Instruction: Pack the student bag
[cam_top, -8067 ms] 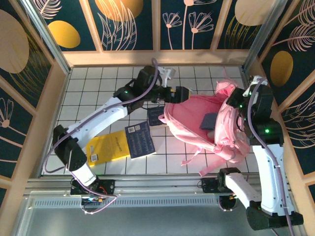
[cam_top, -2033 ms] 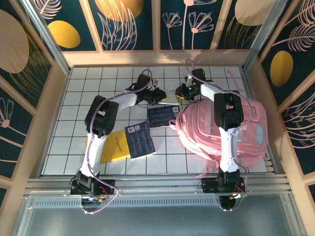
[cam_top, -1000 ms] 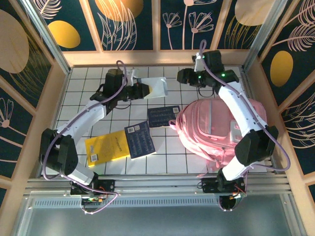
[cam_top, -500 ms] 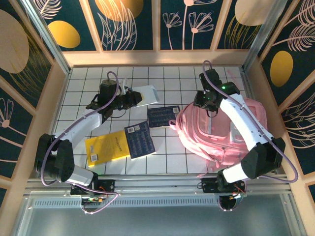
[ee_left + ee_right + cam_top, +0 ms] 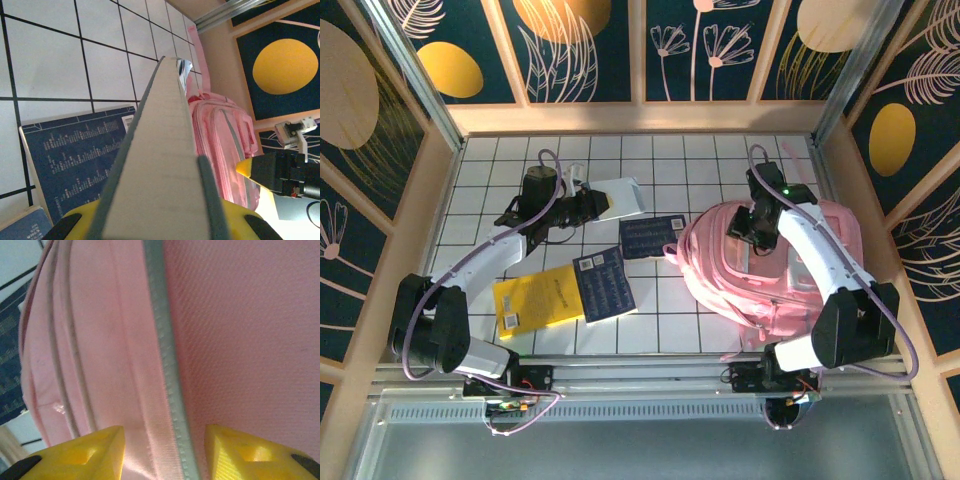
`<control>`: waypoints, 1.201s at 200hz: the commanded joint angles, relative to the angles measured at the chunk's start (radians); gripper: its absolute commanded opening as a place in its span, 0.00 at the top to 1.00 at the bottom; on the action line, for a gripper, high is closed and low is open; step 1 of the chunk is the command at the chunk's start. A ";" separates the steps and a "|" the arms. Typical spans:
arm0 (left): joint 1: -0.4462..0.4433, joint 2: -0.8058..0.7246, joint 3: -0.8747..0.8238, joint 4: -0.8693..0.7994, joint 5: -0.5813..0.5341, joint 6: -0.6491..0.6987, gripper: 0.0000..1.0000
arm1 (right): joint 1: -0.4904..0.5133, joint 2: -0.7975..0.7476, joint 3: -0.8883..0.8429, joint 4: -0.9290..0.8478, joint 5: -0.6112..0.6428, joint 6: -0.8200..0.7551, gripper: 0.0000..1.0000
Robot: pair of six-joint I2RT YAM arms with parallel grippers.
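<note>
Top external view: the large, rounded pink woven-fabric student bag [image 5: 790, 270] lies on the right of the white tiled bench [image 5: 660, 330]. The right jaws stand partly apart astride its grey zip seam [image 5: 167, 365]; whether they pinch the cloth I cannot tell. The left jaws clamp a thin, flat white book [image 5: 625, 196].

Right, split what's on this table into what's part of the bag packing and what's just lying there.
In the job:
- student bag
- white book, clamped in the left gripper
- right gripper, fingers either side of the bag's grey zip

Lying about, probably waiting to be packed:
- dark blue book beside the bag
- second dark blue book
- yellow book
</note>
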State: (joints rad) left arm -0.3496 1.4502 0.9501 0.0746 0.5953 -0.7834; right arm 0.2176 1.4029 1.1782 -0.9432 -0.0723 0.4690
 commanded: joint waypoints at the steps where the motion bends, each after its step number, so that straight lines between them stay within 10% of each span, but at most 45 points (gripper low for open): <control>1: -0.002 -0.010 0.003 0.068 0.031 -0.001 1.00 | -0.007 -0.041 -0.024 0.058 -0.122 -0.031 0.57; 106: -0.002 0.016 -0.023 0.105 0.038 -0.032 1.00 | -0.015 -0.083 -0.091 0.164 -0.202 -0.067 0.90; 169: -0.002 0.039 -0.024 0.114 0.044 -0.043 1.00 | 0.007 -0.106 -0.031 0.080 -0.077 -0.120 0.86; 240: -0.004 0.081 -0.043 0.169 0.072 -0.086 1.00 | 0.015 -0.101 -0.100 0.153 -0.204 -0.145 0.80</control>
State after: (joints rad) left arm -0.3496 1.5200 0.9211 0.1642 0.6292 -0.8482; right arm 0.2199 1.3113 1.1095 -0.8398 -0.2115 0.3450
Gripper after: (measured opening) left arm 0.191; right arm 0.185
